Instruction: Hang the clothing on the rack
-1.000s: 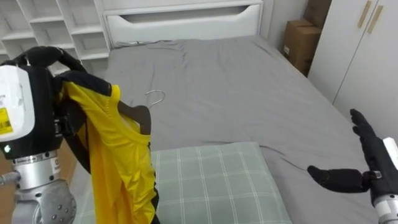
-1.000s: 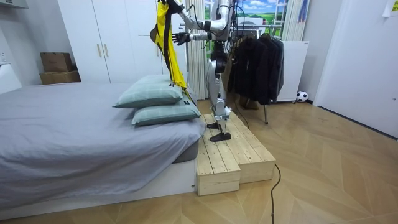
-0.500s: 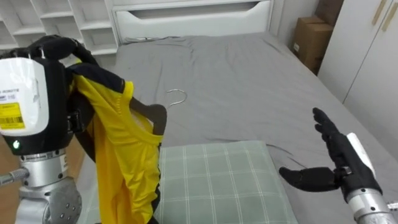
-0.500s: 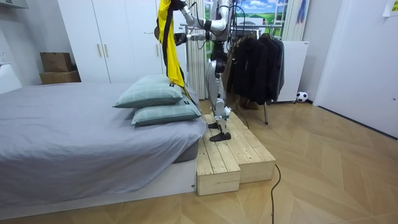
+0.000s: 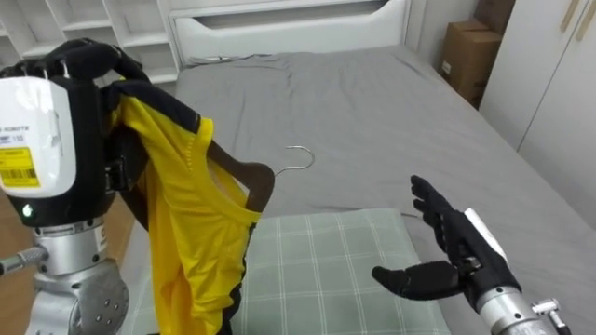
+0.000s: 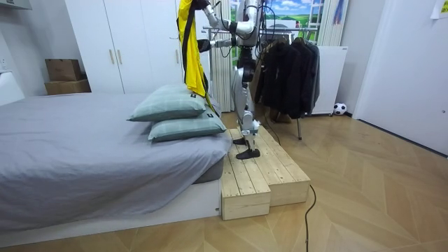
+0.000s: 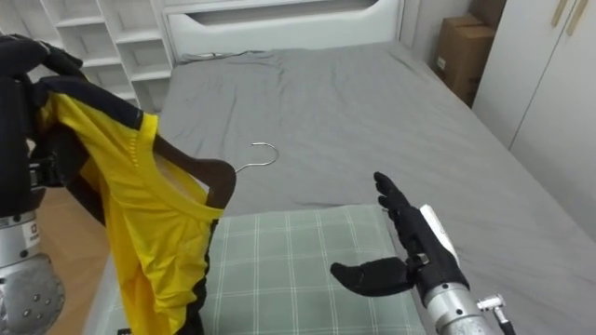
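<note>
A yellow garment with dark trim hangs on a dark wooden hanger. The hanger's metal hook points right over the bed. My left hand is raised at the upper left, its fingers curled over the garment's shoulder. My right hand is open with the thumb spread, low on the right above the pillow, apart from the hanger. In the room view I stand on a wooden platform beside the bed and hold the garment high.
A green checked pillow lies on the grey bed below my hands. White shelves, a cardboard box and wardrobe doors ring the bed. A rack of dark clothes stands behind me.
My right hand has moved left and nearer, towards the hanger. The garment and the hanger's hook have swung a little to the right; the view has shifted slightly too.
</note>
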Available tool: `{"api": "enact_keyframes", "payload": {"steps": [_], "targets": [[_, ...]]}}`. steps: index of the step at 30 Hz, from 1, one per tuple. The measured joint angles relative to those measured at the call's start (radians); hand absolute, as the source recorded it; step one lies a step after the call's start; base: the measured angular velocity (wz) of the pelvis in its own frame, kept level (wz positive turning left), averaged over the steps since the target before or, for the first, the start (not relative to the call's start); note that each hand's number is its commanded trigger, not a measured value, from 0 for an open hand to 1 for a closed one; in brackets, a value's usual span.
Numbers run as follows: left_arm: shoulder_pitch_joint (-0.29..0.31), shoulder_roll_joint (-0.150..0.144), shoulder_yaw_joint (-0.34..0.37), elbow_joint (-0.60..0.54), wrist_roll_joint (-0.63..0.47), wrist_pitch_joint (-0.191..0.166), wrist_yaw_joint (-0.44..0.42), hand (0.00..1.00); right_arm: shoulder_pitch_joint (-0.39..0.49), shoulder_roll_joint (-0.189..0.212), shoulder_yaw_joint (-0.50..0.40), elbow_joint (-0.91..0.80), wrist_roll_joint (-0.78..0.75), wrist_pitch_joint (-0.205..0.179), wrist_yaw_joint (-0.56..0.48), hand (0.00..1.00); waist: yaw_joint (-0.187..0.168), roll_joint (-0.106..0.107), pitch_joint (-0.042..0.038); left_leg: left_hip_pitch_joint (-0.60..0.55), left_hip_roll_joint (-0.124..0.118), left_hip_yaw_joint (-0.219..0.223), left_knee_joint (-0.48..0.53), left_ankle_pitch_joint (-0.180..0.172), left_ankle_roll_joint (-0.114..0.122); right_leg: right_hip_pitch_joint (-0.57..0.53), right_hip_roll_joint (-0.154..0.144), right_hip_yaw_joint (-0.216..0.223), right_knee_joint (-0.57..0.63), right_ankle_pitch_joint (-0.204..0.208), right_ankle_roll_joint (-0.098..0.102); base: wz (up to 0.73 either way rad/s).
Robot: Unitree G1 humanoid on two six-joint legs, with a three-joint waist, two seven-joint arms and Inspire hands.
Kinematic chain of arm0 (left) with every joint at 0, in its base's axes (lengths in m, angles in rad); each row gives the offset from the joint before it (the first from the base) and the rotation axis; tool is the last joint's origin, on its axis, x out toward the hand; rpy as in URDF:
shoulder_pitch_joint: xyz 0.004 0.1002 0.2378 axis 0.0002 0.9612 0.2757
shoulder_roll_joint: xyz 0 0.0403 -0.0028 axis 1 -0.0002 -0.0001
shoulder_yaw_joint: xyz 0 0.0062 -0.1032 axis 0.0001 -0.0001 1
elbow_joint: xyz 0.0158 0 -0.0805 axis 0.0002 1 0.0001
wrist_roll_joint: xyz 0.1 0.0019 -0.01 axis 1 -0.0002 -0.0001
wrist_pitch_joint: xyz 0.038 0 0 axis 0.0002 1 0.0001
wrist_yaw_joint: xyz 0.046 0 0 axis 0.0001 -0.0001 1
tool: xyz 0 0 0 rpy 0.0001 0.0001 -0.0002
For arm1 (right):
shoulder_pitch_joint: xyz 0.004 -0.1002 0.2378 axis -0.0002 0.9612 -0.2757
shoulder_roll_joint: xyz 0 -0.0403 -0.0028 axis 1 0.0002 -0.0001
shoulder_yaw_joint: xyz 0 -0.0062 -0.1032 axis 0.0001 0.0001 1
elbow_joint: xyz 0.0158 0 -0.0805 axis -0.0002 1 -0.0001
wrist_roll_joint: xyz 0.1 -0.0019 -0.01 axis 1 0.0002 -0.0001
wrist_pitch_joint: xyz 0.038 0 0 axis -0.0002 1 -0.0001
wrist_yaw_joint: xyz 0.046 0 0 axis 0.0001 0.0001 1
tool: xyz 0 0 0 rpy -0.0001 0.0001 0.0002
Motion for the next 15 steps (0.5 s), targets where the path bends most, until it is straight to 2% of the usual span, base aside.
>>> {"api": "enact_keyframes", "payload": {"steps": [6,10,13,15], "targets": [[0.0,0.0,-0.015,0.0,0.005,0.0,-0.001,1.0,-0.006,0.024,0.05,0.013,0.021,0.0,0.069,0.0,0.003,0.0,0.0,0.004,-0.001,-0.005,0.0,0.0,0.0,0.005,-0.002,-0.009,0.0,0.0,0.0,0.02],[0.0,-0.001,-0.018,0.0,0.005,0.006,-0.004,1.0,-0.02,0.041,0.052,0.044,0.061,0.002,0.098,0.0,0.004,-0.001,0.0002,0.009,-0.004,-0.014,0.0,0.0,0.0,0.015,-0.003,-0.015,-0.003,0.0,0.0,0.06],[-0.001,-0.01,-0.039,0.0,0.005,0.02,-0.005,1.0,-0.035,0.041,0.065,0.065,0.141,0.002,0.113,0.0,0.016,-0.001,0.0004,0.017,-0.006,-0.019,-0.002,0.0,0.0,0.027,-0.003,-0.016,-0.013,0.0,0.0,0.04],[-0.005,-0.03,-0.055,0.0,0.005,0.021,-0.005,1.0,-0.048,0.041,0.088,0.083,0.193,0.003,0.128,0.0,0.027,0.0,0.0007,0.017,-0.007,-0.02,-0.005,0.0,0.0,0.028,-0.003,-0.017,-0.014,0.0,0.0,0.0]]}}
